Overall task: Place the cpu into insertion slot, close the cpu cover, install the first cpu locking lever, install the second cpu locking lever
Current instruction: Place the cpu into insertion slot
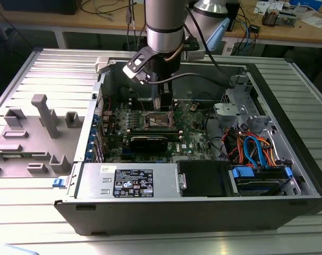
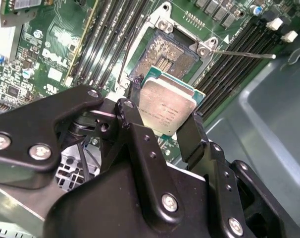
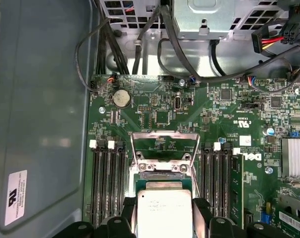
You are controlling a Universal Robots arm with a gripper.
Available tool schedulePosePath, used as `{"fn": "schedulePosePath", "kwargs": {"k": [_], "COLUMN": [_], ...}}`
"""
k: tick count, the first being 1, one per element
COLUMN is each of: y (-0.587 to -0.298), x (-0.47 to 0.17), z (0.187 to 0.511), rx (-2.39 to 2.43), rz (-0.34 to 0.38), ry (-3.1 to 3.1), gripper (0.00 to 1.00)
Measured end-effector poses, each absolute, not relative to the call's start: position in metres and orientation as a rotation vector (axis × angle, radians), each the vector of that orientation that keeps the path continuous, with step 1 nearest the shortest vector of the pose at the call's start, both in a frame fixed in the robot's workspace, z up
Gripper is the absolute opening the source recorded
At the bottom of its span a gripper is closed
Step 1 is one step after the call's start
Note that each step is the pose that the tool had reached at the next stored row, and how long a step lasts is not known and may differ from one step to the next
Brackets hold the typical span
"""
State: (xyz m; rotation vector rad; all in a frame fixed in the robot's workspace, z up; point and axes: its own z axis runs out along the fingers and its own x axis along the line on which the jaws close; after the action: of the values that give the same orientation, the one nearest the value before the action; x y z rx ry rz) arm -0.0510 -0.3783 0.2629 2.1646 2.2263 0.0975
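Note:
My gripper [image 2: 166, 106] is shut on the cpu [image 2: 167, 113], a flat square chip with a silvery top, gripped by two opposite edges between the black fingers [image 2: 140, 134]. In both wrist views the cpu [image 3: 163, 216] hangs just above and slightly to one side of the insertion slot [image 2: 165, 55], whose dark pin field lies bare inside its metal rim. The cpu cover [image 3: 164, 135] stands swung open at the slot's far edge. A thin locking lever [image 2: 241, 54] sticks out free beside the slot. In the exterior view the gripper [image 1: 165, 104] is low inside the case over the insertion slot [image 1: 160, 120].
Long memory slots [image 3: 106, 183] flank the socket on both sides. A black card [image 1: 149, 142] lies in front of it in the exterior view. Power supply [image 1: 129, 181], drive bay with coloured cables [image 1: 256, 151] and the case walls [image 1: 102, 79] hem the board. A grey fixture [image 1: 39, 133] sits at the exterior view's left.

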Motion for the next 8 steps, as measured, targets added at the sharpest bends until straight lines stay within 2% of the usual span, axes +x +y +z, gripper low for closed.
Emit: {"fn": "schedulePosePath", "kwargs": {"k": [8], "y": [-0.378], "x": [-0.051], "z": [0.250], "rx": [2.109], "rz": [0.094], "ry": [2.281], "gripper": [0.54]}}
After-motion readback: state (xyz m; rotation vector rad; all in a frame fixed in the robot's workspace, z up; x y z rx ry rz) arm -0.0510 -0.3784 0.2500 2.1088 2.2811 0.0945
